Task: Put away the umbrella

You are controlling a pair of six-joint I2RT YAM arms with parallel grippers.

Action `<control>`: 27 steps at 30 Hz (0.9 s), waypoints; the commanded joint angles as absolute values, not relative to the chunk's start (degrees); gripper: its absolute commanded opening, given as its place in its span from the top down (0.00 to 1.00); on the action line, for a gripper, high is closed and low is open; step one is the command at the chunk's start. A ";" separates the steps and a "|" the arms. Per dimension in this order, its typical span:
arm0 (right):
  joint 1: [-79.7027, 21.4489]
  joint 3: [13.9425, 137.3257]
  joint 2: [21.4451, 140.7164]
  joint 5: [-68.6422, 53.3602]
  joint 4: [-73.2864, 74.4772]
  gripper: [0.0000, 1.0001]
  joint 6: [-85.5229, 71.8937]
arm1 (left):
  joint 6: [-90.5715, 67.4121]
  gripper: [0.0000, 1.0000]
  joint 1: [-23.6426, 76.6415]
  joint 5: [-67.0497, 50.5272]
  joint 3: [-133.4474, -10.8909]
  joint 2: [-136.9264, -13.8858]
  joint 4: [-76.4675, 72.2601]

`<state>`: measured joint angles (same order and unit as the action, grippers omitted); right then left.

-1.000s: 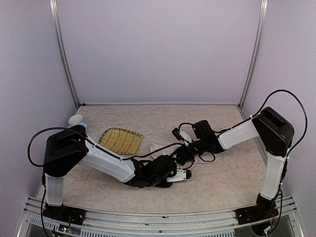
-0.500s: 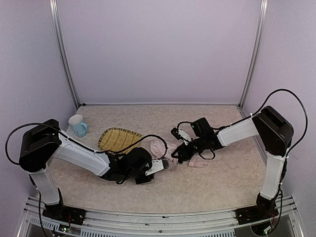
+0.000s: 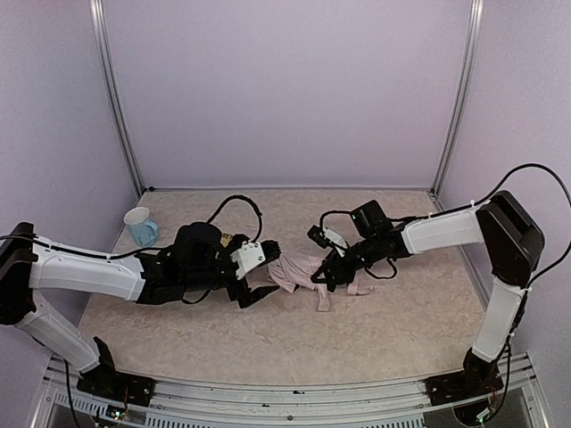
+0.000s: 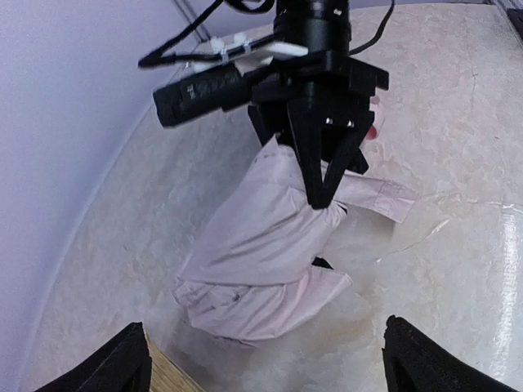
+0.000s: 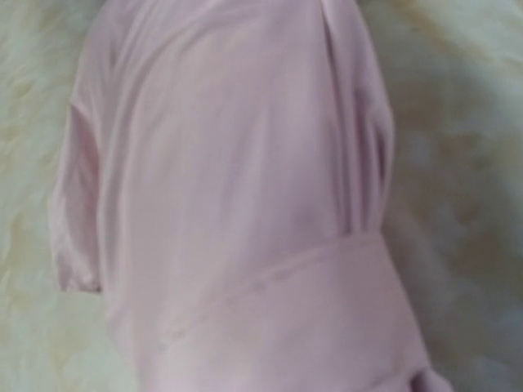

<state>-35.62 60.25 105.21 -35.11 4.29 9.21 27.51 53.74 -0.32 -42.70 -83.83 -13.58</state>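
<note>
The umbrella (image 3: 296, 272) lies folded on the table as a loose pale pink bundle, with a little black showing under its fabric (image 4: 261, 261). My right gripper (image 3: 332, 270) reaches in from the right and is shut on the umbrella's right part; in the left wrist view its black fingers (image 4: 323, 192) pinch the fabric from above. The right wrist view is filled with pink umbrella cloth (image 5: 245, 204), and its own fingers are hidden. My left gripper (image 3: 265, 269) stands open just left of the umbrella, its fingertips wide apart and touching nothing (image 4: 270, 363).
A pale blue mug (image 3: 140, 226) stands at the far left by the wall. A corner of the woven yellow tray (image 4: 167, 377) shows under my left gripper; from above my left arm covers most of it. Purple walls close the table on three sides.
My left gripper opened, let go of the umbrella and drew back to the left. My right gripper closed on the umbrella, which now lies spread out between the two.
</note>
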 commanded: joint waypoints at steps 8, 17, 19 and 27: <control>-37.23 62.01 106.74 -38.48 11.55 1.00 21.76 | 44.28 0.01 51.28 -10.44 -48.13 -97.76 -15.35; -38.13 58.87 105.96 -39.27 9.74 1.00 26.60 | 30.96 0.01 46.87 -23.87 -52.05 -106.94 -22.20; -38.22 58.41 105.76 -38.93 9.22 1.00 27.13 | 30.35 0.01 46.86 -25.38 -53.91 -109.56 -20.15; -38.19 56.89 104.84 -37.48 6.53 1.00 27.29 | 19.93 0.09 46.45 -31.57 -56.46 -115.43 -22.38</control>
